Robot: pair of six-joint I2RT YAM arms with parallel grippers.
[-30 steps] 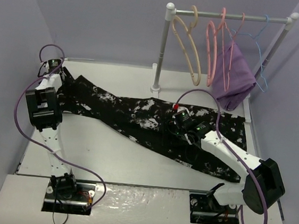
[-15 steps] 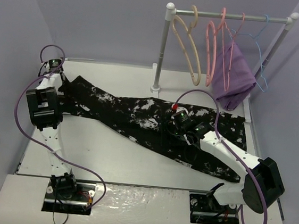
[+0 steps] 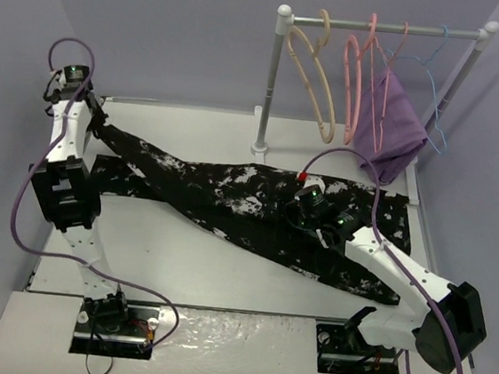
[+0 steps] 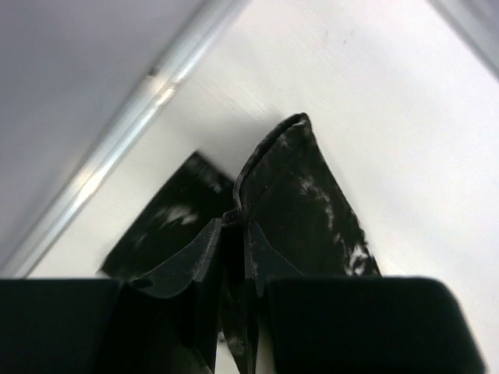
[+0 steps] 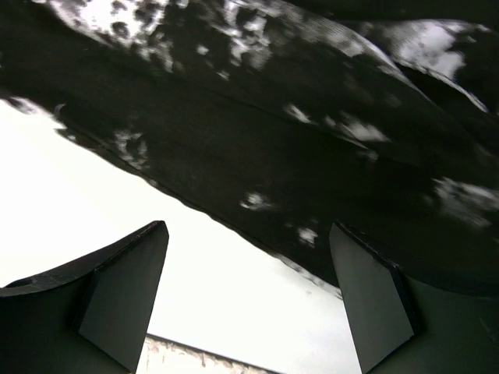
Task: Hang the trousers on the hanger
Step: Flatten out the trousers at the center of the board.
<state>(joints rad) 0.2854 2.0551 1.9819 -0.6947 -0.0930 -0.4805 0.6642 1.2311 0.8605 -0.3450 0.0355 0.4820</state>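
Note:
The trousers (image 3: pixel 231 194), black with white blotches, lie spread across the table from the far left to the near right. My left gripper (image 3: pixel 96 119) is at the far left corner, shut on the hem of one trouser leg (image 4: pixel 288 187), which hangs lifted off the table between the fingers (image 4: pixel 204 249). My right gripper (image 3: pixel 298 212) hovers over the trousers' middle, open, its fingers (image 5: pixel 125 288) straddling the fabric's lower edge (image 5: pixel 257 156) with nothing gripped. The beige hanger (image 3: pixel 326 101) hangs on the rail at the back.
A clothes rack post (image 3: pixel 268 82) stands behind the trousers. On its rail hang a thick pink hanger (image 3: pixel 351 91), a purple cloth (image 3: pixel 394 131) and a thin blue wire hanger (image 3: pixel 437 117). The left wall is close to the left arm.
The left gripper has shut on the leg hem and risen up and back to the left, pulling the leg taut. The right arm has shifted slightly right.

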